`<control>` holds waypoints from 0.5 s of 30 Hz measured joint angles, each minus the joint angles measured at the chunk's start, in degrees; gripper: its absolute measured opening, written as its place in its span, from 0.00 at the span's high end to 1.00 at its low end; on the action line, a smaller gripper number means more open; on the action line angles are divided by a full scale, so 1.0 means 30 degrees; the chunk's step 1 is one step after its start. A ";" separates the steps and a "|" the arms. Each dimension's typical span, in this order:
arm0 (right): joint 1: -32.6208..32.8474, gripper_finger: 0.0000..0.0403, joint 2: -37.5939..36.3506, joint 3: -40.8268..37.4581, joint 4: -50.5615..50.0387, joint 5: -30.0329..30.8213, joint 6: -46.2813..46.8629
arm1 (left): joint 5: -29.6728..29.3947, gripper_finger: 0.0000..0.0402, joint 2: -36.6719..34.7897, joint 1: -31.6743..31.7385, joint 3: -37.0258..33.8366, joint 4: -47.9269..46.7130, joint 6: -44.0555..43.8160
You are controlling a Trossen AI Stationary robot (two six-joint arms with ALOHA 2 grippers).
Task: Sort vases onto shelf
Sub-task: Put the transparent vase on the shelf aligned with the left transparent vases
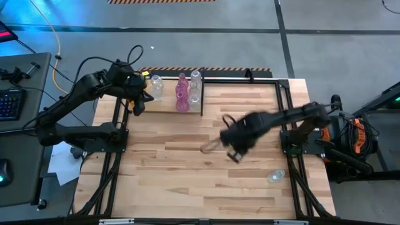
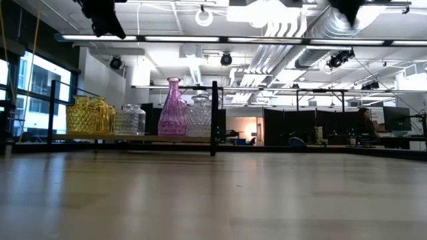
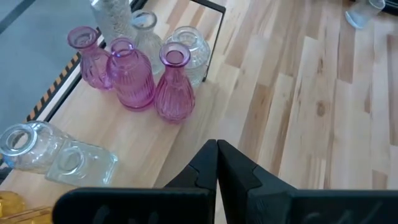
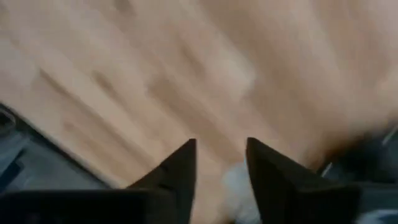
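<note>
Dark fingers of the left gripper (image 3: 217, 163) sit pressed together, empty, over the shelf's (image 1: 240, 81) left end, just beside the sorted vases: three pink vases (image 3: 132, 78), clear ones (image 3: 186, 46) behind by the divider (image 1: 202, 90), and yellow ones (image 2: 90, 115) at the far left. Over the table's (image 1: 187, 181) middle, the right gripper (image 4: 221, 171) is spread, with something pale and blurred between its fingers; I cannot tell whether it is gripped. One clear vase (image 1: 275, 176) lies near the table's right edge. A fast swing could drop any load, or clip the packed vases at the divider.
</note>
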 joint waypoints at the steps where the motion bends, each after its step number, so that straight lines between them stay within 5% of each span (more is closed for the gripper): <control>1: 0.0590 0.66 -0.0348 -0.1064 0.0049 -0.0759 0.1243 | -0.0001 1.00 -0.0043 -0.0042 0.0000 0.0003 0.0009; 8: 0.4607 0.44 -0.2530 -0.6530 0.0361 -0.2060 0.9286 | -0.0029 1.00 -0.0065 -0.0077 -0.0118 0.0188 0.0510; 15: 0.7297 0.42 -0.2959 -0.8853 0.2284 -0.2440 1.3478 | -0.0036 1.00 -0.0062 -0.0070 -0.1562 0.0237 0.0342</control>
